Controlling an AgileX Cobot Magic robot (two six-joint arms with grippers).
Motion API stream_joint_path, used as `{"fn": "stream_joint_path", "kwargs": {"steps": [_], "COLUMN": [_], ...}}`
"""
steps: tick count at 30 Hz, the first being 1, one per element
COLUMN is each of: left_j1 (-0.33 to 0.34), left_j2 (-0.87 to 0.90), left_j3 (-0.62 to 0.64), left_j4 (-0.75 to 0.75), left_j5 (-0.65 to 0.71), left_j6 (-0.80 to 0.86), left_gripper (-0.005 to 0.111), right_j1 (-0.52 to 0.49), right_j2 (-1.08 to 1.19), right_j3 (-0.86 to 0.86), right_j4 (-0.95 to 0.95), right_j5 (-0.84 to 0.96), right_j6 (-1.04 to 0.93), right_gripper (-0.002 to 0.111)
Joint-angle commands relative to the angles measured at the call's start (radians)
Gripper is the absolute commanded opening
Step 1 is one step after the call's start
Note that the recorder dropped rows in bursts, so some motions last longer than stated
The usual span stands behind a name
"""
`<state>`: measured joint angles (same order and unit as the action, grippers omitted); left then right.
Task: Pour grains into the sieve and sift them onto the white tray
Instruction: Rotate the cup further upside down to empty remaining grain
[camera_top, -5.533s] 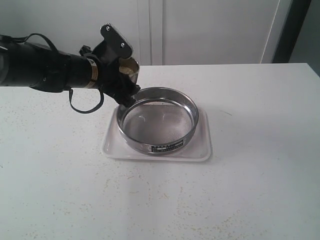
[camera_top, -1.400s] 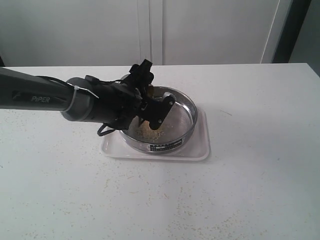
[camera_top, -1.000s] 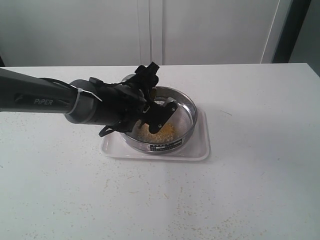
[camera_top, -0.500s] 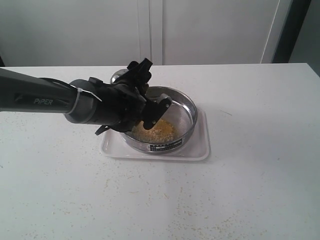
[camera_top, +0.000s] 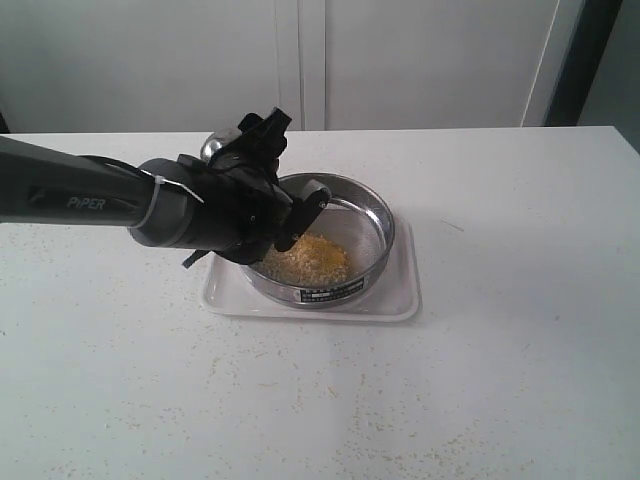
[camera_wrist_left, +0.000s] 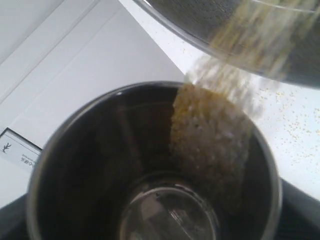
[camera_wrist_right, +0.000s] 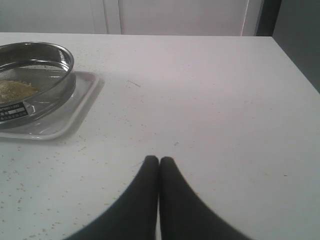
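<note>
- Exterior view: the left gripper (camera_top: 280, 175) is clamped on the small rounded steel cup (camera_top: 215, 147). It holds the cup tipped steeply over the wide round steel sieve with the mesh bottom (camera_top: 375, 215), so that what pours out lands inside the ring. The loose golden-yellow and whitish grains (camera_top: 305, 258) lie heaped on the mesh. The sieve stands on the shallow white rectangular tray (camera_top: 400, 300) (placed there, I judge, to catch what sifts through), on the white table (camera_top: 500, 380). Half a second ago the heap was thinner and the cup less tilted. Several seconds ago the mesh was bare and the cup upright at the rim.
- Left wrist view: the cup (camera_wrist_left: 100, 165) is nearly empty. A last band of grains (camera_wrist_left: 210, 145) slides down its wall towards the sieve (camera_wrist_left: 200, 20).
- Right wrist view: the right gripper (camera_wrist_right: 159, 165) has its fingers pressed together, holds nothing and is parked well apart from the sieve (camera_wrist_right: 60, 55) and tray (camera_wrist_right: 80, 107), out of the pouring arm's way.
</note>
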<state>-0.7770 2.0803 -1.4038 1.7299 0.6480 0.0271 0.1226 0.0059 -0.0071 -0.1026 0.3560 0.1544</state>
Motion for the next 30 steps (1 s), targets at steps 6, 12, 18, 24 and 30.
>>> {"fn": "stream_joint_path", "kwargs": {"steps": [6, 12, 18, 24, 30], "left_j1": [-0.004, -0.004, -0.004, -0.013, -0.021], "left_j2": [-0.012, -0.011, -0.011, -0.011, -0.011], "left_j3": [-0.006, -0.006, -0.006, -0.006, -0.021], "left_j4": [0.015, 0.015, 0.015, 0.015, 0.015], "left_j5": [-0.009, -0.05, -0.054, -0.054, -0.079], "left_j6": [0.062, 0.115, 0.253, 0.317, 0.341], "left_gripper": [0.0, 0.0, 0.0, 0.0, 0.0], "right_j1": [-0.004, -0.004, -0.004, -0.004, -0.004], "right_j2": [-0.006, -0.006, -0.006, -0.006, -0.006], "right_j3": [0.007, 0.007, 0.007, 0.007, 0.007], "right_j4": [-0.001, -0.001, -0.001, -0.001, -0.001], "right_j5": [-0.014, -0.014, -0.014, -0.014, -0.014], "right_j6": [0.0, 0.0, 0.0, 0.0, 0.0], "right_gripper": [0.0, 0.0, 0.0, 0.0, 0.0]}}
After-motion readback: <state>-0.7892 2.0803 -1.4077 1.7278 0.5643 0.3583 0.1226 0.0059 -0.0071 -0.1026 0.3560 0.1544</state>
